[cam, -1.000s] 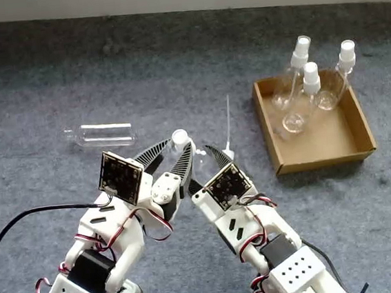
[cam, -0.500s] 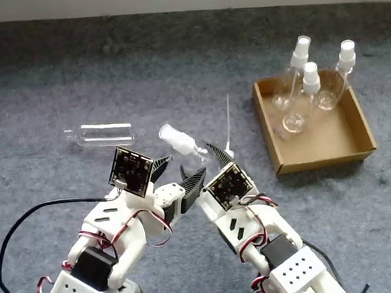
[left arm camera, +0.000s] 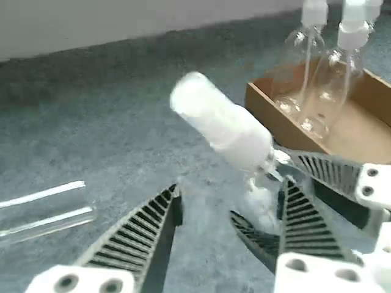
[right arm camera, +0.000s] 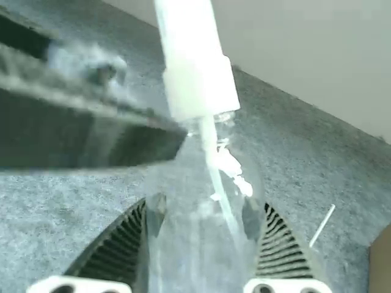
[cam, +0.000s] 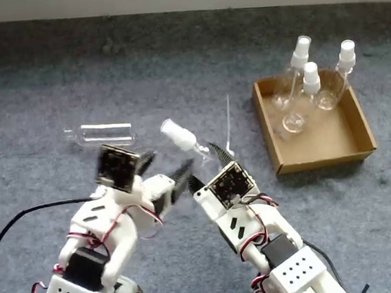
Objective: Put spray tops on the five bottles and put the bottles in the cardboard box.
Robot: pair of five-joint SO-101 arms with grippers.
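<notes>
The right gripper's point(right arm camera: 201, 217) fingers point(right arm camera: 278, 244) are clamped on the clear body of a bottle point(right arm camera: 195, 262), holding it tilted above the grey counter point(cam: 51, 84) with its white spray top point(right arm camera: 192, 67) seated on the neck and the thin tube running down inside. Just beside it, the left gripper's point(left arm camera: 204, 207) fingers point(left arm camera: 146, 235) stand wide apart, short of the spray top and touching nothing. Whether the top is fully tight cannot be told.

Farther out on the right arm's side sits the cardboard box point(cam: 325, 159). Three fitted bottles point(cam: 302, 105) lean in its far half, and its near half is bare cardboard. Between the box and the grippers, a loose spray top point(cam: 228, 145) lies on the counter with its long tube pointing away from the arms. On the left arm's side, well apart from the box, a bare bottle point(cam: 104, 134) lies on its side with no top.

By this count the job looks a little past halfway: three bottles are capped and boxed, and a fourth is capped but not yet in the box. The held bottle has to go into the box's free space. The last bottle and the loose top have yet to be brought together, joined and boxed.
</notes>
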